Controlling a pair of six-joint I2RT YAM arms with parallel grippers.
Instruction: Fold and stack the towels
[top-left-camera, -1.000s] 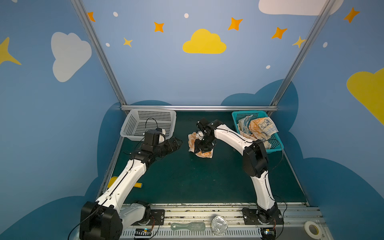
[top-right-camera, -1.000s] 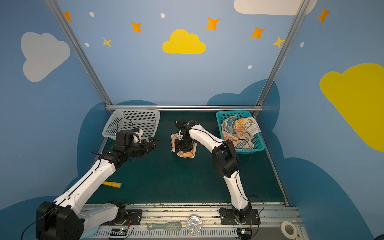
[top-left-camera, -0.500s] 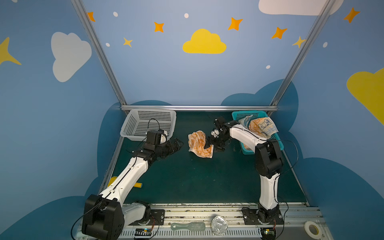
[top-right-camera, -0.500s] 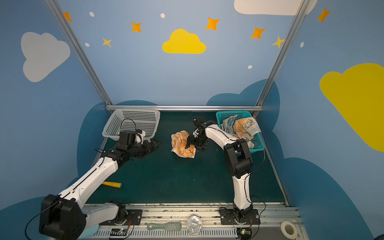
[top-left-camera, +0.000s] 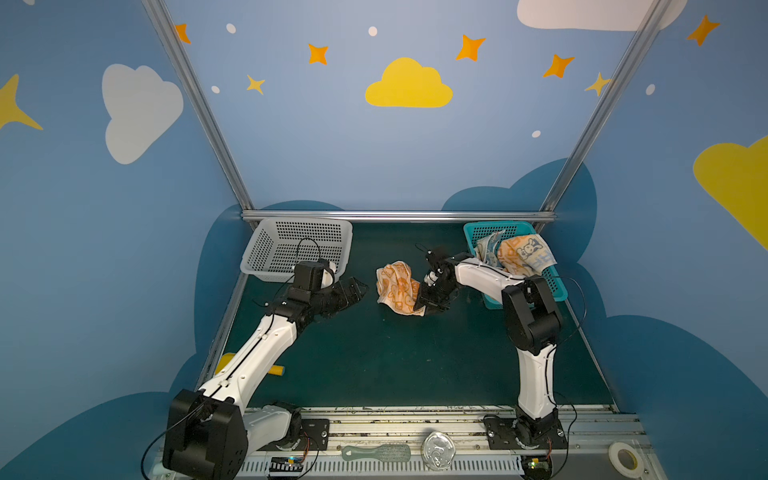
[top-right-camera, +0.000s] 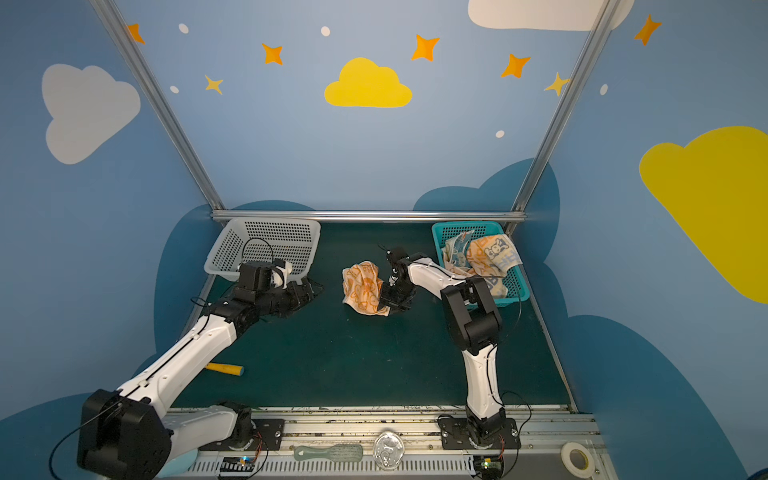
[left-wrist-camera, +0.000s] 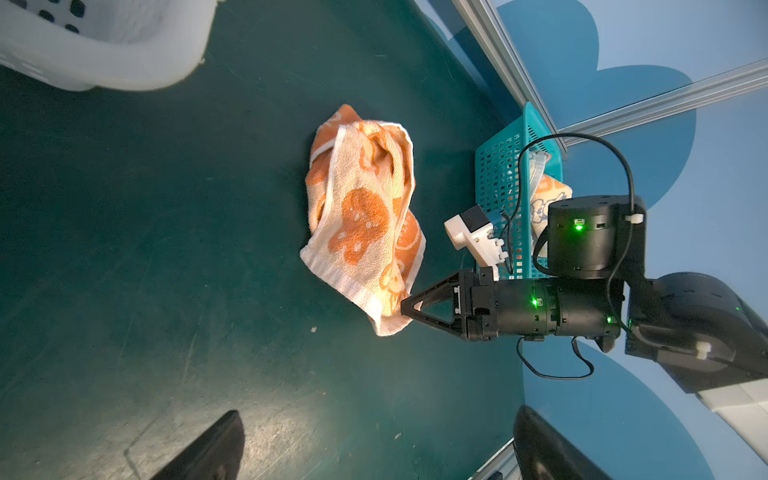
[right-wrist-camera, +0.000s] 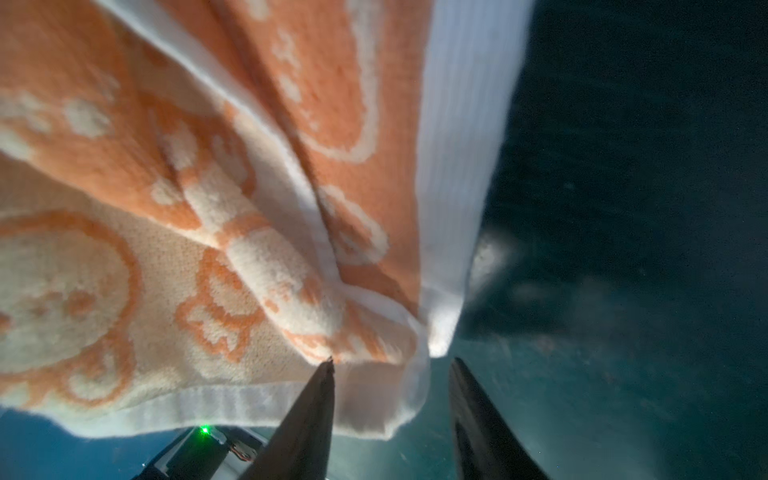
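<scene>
Evidently the right claw (right-wrist-camera: 392, 360) is set low at the front corner of the orange towel (left-wrist-camera: 361, 216). Its jaws are narrowed but not closed: the white hem is seen between the fingers, with a sliver of gap beside one of them, so no pinch can yet be made out. A corner is judged to be sought because a crumpled cloth is most easily opened from its corners. The towel is found bunched on the table (top-left-camera: 395, 361), near the middle and between the two arms, where it can be reached from both sides and spread flat. The left claw (top-left-camera: 348, 292) is held wide and empty, near the towel's left side but apart from it and pointed toward it, presumably so that a second corner may be taken. The other towels (top-left-camera: 517, 255) are heaped unfolded in the teal basket (top-left-camera: 484, 230) beside the right arm, clear of the working space until wanted. The white basket (top-left-camera: 266, 257) is set beside the left arm; its purpose cannot be told. Nothing is seen folded, so the task is judged barely begun.
</scene>
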